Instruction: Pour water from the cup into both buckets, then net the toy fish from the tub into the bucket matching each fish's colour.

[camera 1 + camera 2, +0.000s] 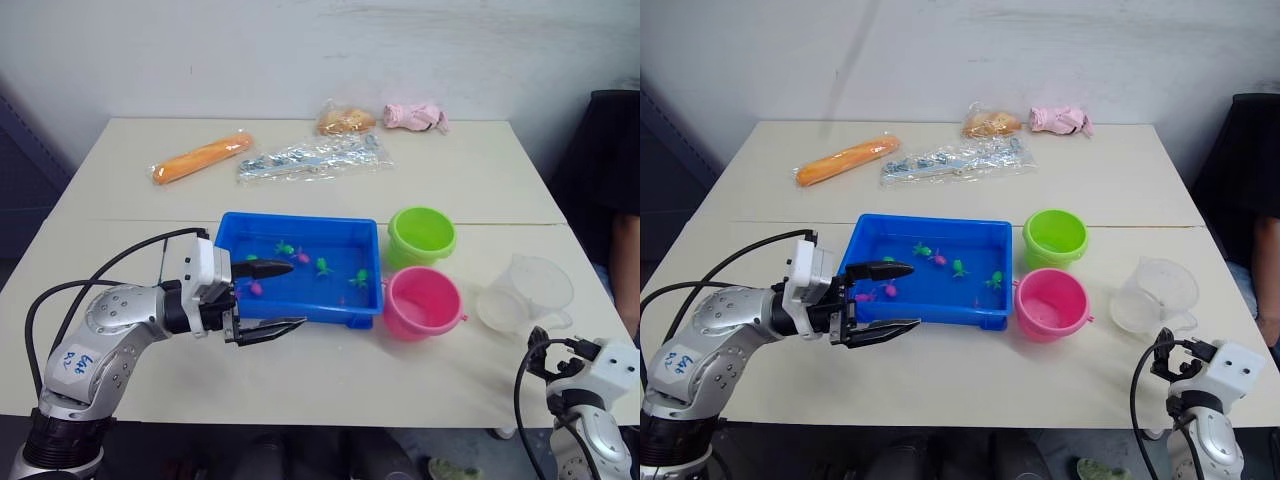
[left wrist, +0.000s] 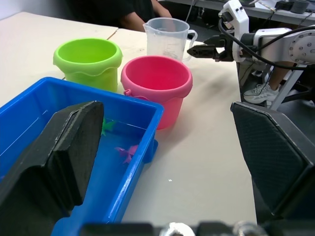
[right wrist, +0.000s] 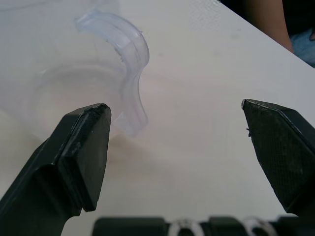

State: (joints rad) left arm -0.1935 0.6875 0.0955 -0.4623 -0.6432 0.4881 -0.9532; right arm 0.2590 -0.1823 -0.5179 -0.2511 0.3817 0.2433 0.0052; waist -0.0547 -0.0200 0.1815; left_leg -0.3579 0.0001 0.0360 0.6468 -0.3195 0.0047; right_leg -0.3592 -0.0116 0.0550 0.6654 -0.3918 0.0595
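Fingers [image 3: 83, 152] of your right gripper [image 3: 177, 147] stand spread beside the cup [image 3: 74, 83], so close on its handle [image 3: 130, 69] to pour.

tub [image 2: 133, 105]: near end cut off | fish [image 1: 256, 289]: partly behind left pincer [image 1: 268, 298], colour green

A cream table [image 1: 330, 385] (a seam runs across its middle) stands against a plain whitish wall [image 1: 300, 50], evenly lit.
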